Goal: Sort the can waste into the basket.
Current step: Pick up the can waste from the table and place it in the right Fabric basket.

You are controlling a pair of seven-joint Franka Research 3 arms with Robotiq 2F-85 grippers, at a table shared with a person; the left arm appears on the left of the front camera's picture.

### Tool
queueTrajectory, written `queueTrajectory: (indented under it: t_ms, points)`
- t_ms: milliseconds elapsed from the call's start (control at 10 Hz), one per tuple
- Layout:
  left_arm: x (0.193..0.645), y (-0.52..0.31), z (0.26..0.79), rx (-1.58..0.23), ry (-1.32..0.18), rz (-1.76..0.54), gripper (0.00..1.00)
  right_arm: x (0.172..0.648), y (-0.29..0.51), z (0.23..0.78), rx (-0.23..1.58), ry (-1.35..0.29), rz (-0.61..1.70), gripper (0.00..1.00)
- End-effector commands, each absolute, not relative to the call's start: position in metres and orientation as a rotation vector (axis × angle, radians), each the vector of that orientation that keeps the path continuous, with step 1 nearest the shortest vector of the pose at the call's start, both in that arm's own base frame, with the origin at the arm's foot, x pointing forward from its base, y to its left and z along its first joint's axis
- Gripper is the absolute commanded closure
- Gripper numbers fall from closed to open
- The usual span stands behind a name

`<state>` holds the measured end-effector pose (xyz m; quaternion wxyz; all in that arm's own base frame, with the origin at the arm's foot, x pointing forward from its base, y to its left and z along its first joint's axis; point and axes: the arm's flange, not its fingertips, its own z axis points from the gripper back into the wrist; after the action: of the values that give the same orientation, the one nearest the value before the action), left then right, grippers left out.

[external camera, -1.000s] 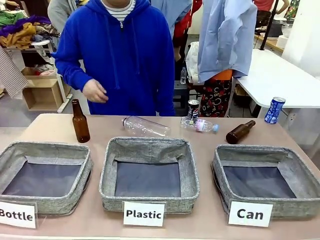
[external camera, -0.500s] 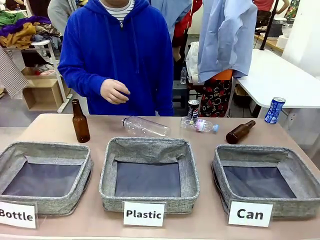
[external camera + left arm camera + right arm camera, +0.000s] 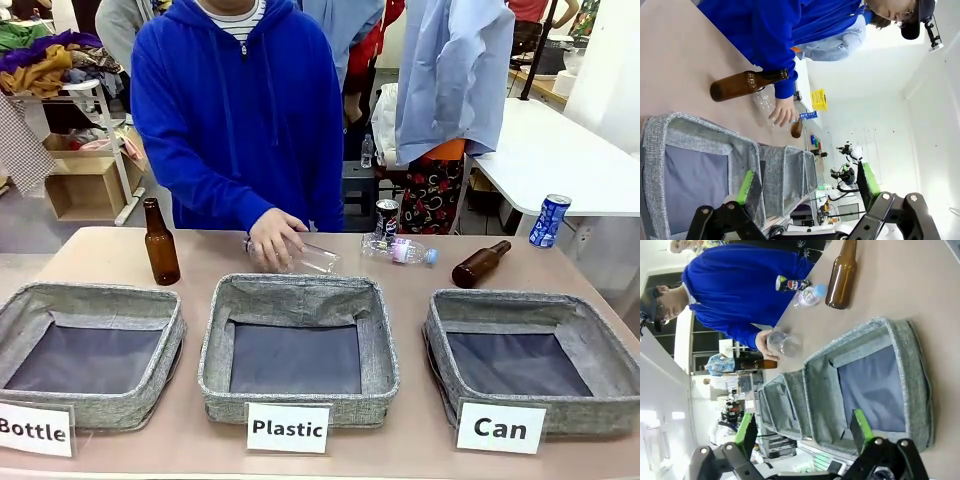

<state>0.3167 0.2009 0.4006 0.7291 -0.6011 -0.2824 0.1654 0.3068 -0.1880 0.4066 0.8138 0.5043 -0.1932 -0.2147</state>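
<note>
The black can (image 3: 387, 215) stands upright at the table's far edge, right of centre, and appears in the right wrist view (image 3: 792, 284) too. The blue-and-white can (image 3: 549, 220) stands on the white side table at far right, seen small in the left wrist view (image 3: 808, 115). The grey "Can" basket (image 3: 500, 305) sits empty at front right; it is the nearest basket in the right wrist view (image 3: 905, 340). My left gripper (image 3: 807, 185) hangs open short of the "Bottle" basket (image 3: 690, 125). My right gripper (image 3: 803, 427) is open short of the "Can" basket, holding nothing.
A person in a blue hoodie rests a hand (image 3: 272, 238) on a lying clear bottle (image 3: 305, 258). A second clear bottle (image 3: 400, 250) lies by the black can. One brown bottle (image 3: 160, 245) stands at left; another (image 3: 480, 264) lies near the "Can" basket. The "Plastic" basket (image 3: 300, 295) sits centre.
The person's hand came down from chest height onto the lying clear bottle on the table. Cans, baskets and other bottles have not moved.
</note>
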Motion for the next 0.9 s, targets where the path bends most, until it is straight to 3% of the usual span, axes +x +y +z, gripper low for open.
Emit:
queueTrajectory:
  t_ms: [0,400,800]
  points:
    - [0.316,0.201,0.4,-1.322,-0.632,0.334,0.0,0.331,-0.144,0.429,0.887,-0.462,-0.328,0.0]
    - [0.316,0.201,0.4,-1.322,-0.632,0.334,0.0,0.415,-0.008,0.45,0.525,-0.576,0.158,0.0]
    - [0.316,0.201,0.4,-1.322,-0.632,0.334,0.0,0.447,0.059,0.445,0.379,-0.651,0.43,0.0]
